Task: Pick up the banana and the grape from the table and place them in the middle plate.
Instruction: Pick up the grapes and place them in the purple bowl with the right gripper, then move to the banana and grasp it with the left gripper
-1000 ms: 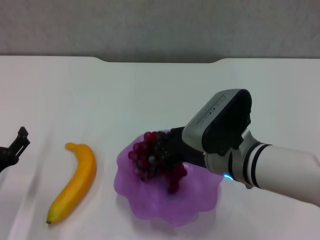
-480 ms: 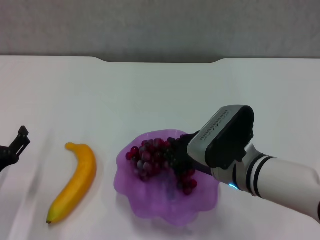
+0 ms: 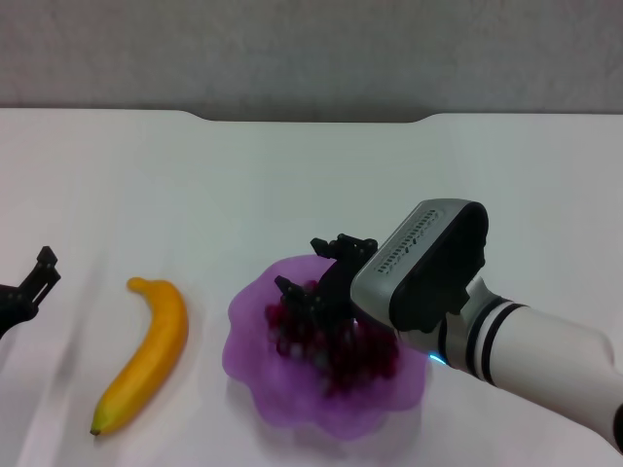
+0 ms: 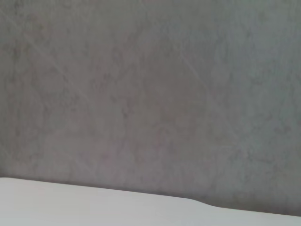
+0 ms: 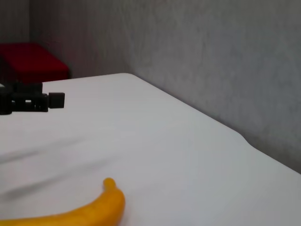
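The grape (image 3: 336, 348), a dark red-purple bunch, is falling into the middle plate (image 3: 387, 401), a translucent purple plate with a wavy rim. My right gripper (image 3: 313, 265) hovers just above the bunch, open and holding nothing. The banana (image 3: 146, 355) lies on the table (image 3: 292, 185) to the left of the plate, apart from it; its end also shows in the right wrist view (image 5: 91, 213). My left gripper (image 3: 27, 289) is parked at the far left edge, away from the banana; it also shows in the right wrist view (image 5: 29, 101).
The table's notched far edge (image 3: 311, 119) meets a grey wall. A red object (image 5: 33, 63) stands beyond the table in the right wrist view. The left wrist view shows only the wall and a strip of table (image 4: 94, 207).
My right gripper has let go of the grape and opened. The bunch is now falling into the plate. The banana and left arm have not moved.
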Robot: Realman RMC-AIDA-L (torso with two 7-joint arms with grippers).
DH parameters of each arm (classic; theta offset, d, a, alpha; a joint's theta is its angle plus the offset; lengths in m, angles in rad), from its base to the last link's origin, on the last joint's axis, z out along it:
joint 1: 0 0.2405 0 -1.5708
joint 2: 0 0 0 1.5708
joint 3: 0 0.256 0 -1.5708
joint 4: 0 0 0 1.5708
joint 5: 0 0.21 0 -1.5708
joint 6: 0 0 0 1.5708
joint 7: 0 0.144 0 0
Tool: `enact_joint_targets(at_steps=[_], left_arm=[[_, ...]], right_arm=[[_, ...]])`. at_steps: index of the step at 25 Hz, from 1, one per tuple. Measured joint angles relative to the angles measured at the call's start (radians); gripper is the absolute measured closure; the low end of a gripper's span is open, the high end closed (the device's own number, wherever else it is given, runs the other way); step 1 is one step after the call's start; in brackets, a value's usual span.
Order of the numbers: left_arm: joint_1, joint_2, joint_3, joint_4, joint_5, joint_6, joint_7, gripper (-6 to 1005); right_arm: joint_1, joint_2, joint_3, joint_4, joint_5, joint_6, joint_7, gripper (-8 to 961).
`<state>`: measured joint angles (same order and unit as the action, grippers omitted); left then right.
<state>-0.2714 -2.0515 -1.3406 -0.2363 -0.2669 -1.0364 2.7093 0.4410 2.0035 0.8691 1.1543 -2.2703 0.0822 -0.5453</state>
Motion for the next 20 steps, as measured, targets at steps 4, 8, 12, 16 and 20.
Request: enact_joint_targets(at_steps=[4, 8, 12, 16, 20], left_arm=[[0.003, 0.001, 0.000, 0.000, 0.000, 0.000, -0.007, 93], [0.006, 0.003, 0.003, 0.000, 0.009, 0.002, -0.028, 93], [0.006, 0.011, 0.015, 0.000, 0.019, 0.006, -0.076, 93], [0.009, 0.021, 0.017, -0.002, 0.061, 0.002, -0.120, 93], [0.018, 0.034, 0.008, -0.036, 0.115, 0.005, -0.164, 92]], right_arm=[[-0.041, -0.001, 0.014, 0.051, 0.000, -0.001, -0.029, 365], [-0.116, -0.002, 0.042, 0.128, -0.007, 0.000, -0.185, 246], [-0.190, -0.002, 0.063, 0.186, -0.011, -0.035, -0.259, 97], [-0.244, -0.005, 0.086, 0.209, -0.011, -0.082, -0.270, 65], [-0.264, -0.003, 0.098, 0.183, -0.008, -0.122, -0.275, 57]])
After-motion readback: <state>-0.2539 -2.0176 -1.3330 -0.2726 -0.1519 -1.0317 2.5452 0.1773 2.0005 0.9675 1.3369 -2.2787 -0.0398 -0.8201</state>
